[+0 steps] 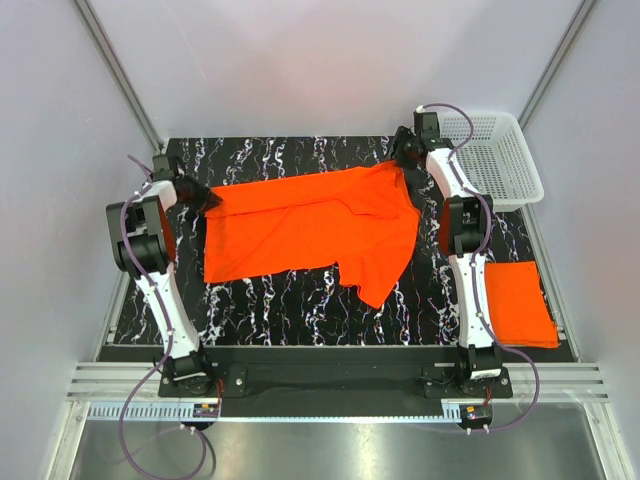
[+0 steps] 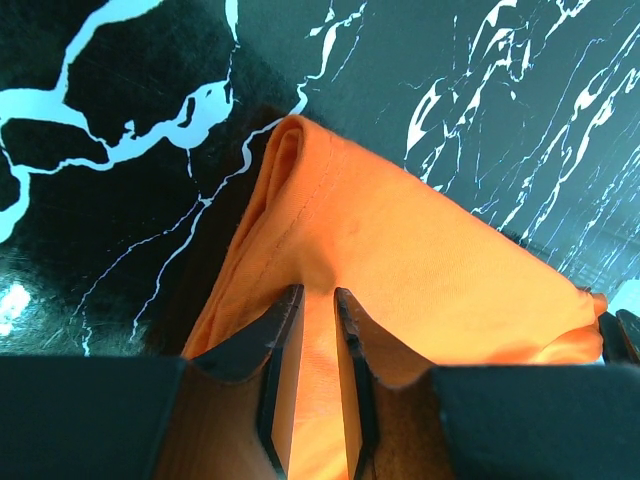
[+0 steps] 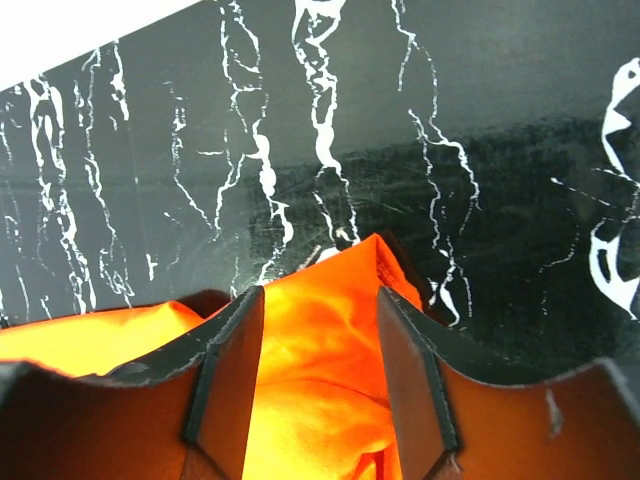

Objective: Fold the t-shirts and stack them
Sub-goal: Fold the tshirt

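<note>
A bright orange t-shirt [image 1: 310, 225] lies partly folded across the black marble table [image 1: 300, 300]. My left gripper [image 1: 208, 198] is at the shirt's far left corner. In the left wrist view the gripper [image 2: 318, 290] is slightly open over the orange cloth [image 2: 400, 250]. My right gripper [image 1: 405, 158] is at the shirt's far right corner. In the right wrist view the gripper [image 3: 320, 290] stands open, its jaws wide apart with bunched orange cloth [image 3: 320, 330] between them. A second orange t-shirt [image 1: 520, 305], folded, lies at the table's right edge beside the right arm.
A white plastic mesh basket [image 1: 497, 155] stands at the back right, on the table's corner. Grey walls and metal frame rails close in the left, back and right sides. Bare marble shows in front of the shirt.
</note>
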You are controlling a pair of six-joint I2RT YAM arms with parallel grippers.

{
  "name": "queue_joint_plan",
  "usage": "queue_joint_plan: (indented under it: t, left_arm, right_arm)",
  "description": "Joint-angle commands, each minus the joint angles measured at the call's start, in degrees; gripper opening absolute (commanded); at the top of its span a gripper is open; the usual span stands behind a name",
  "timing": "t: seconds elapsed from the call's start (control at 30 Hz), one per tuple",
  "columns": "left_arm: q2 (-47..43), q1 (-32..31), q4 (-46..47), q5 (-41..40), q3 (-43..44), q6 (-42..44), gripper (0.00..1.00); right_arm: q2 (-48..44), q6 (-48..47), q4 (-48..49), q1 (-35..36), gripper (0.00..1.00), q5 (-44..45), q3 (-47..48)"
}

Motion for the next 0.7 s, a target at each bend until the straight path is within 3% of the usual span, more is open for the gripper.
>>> queue_joint_plan:
  t: [0.0,0.37,0.47,0.6,0.63,0.67]
  left_arm:
    - [1.34,0.11,1.26,0.57,1.87,-0.04,0.25]
    - [2.74,0.19,1.08,0.57,1.87,-0.48,0.25]
    - [3.18,0.37,1.17,0.57,2.22,-0.66,0.25]
    - [3.97,0.72,0.73,0.3,2.57,-0.66,0.25]
    - [4.06,0.9,0.56,0.22,2.66,-0.66,0.25]
    - [4.32,0.98,0.64,0.22,2.74,-0.57,0.25]
  right_arm:
    - [-0.53,-1.36,0.56,-0.46,0.55,2.14,0.24]
    - [2.27,-1.19,-1.38,-0.64,0.51,3.82,2.35]
    - [3.15,-0.22,-1.64,-0.64,0.43,5.65,3.22]
    - [3.33,1.36,-2.17,-1.07,0.21,11.11,4.1]
    - [3.68,1.71,-2.25,-1.08,0.1,12.68,4.63]
    - [3.95,2.76,-2.34,-1.25,0.09,12.87,5.24]
